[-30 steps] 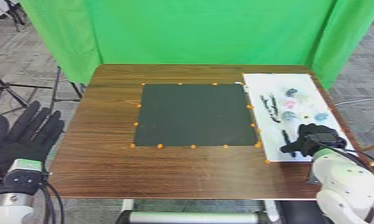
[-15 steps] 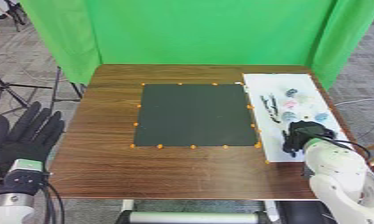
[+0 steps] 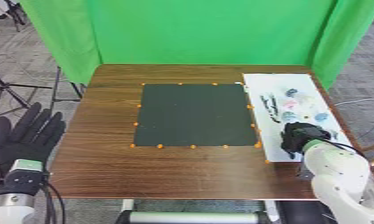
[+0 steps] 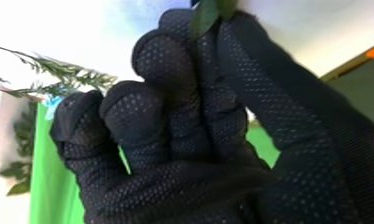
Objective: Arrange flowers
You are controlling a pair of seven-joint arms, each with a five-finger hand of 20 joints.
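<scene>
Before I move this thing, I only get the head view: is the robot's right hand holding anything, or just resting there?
Observer: Holding. The right wrist view shows the right hand pinching green leaves between thumb and fingers.
Operator: Fancy! And what sort of greenery is near it?
Observer: A sprig with narrow green leaflets on a thin stem.
Operator: Just that one?
Observer: No, there are broader, darker leaves too.

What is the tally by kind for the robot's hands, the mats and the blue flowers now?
Hands: 2 (left hand, right hand)
Mats: 2 (dark mat, white mat)
Blue flowers: 3 that I can make out
Total: 7
</scene>
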